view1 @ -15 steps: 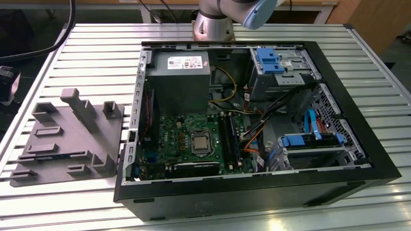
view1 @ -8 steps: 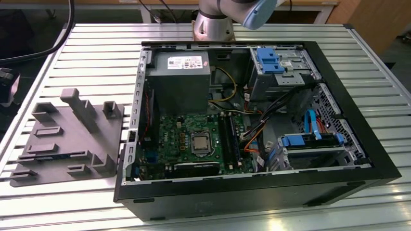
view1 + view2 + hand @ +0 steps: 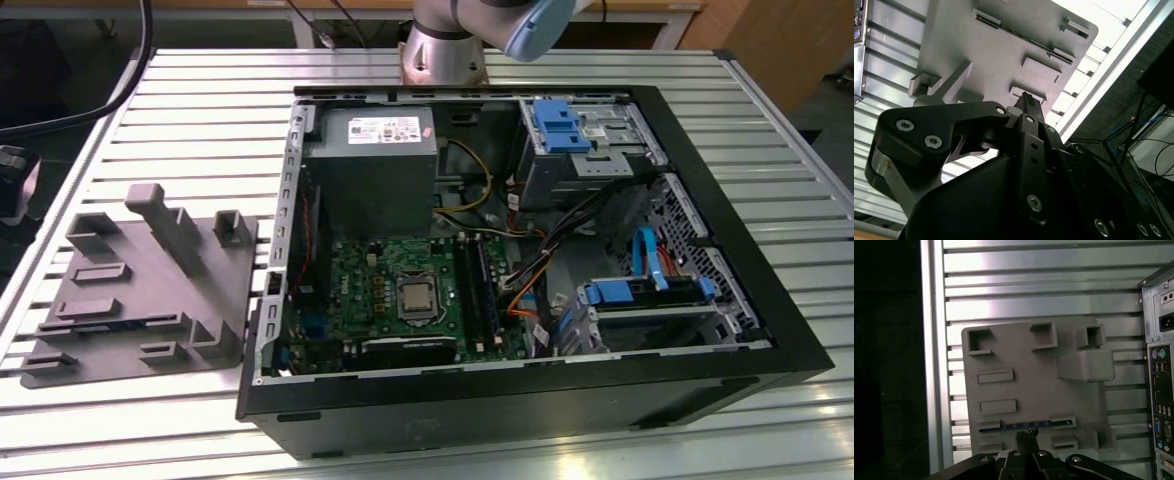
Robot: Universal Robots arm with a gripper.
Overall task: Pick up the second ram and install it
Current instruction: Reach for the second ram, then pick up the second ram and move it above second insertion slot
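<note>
My fingers (image 3: 1023,436) were drawn close together, gripping nothing, above the grey tray (image 3: 1019,355) on the slatted counter (image 3: 1029,300). The second ram (image 3: 1004,427) sat in the tray's long slot, in line with them, beside the open computer case (image 3: 694,330).

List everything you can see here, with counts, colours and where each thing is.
Slatted metal table: one, silver, under everything.
Open computer case: one, black, mid-table.
Motherboard: one, green, inside case.
Power supply box: one, grey, inside case.
Plastic tray with raised blocks: one, grey, exterior view's left of case.
Slim flat memory stick: one, dark, in a tray slot.
Robot arm: one, grey, far side of case.
Tool: one, black, over tray by the stick.
</note>
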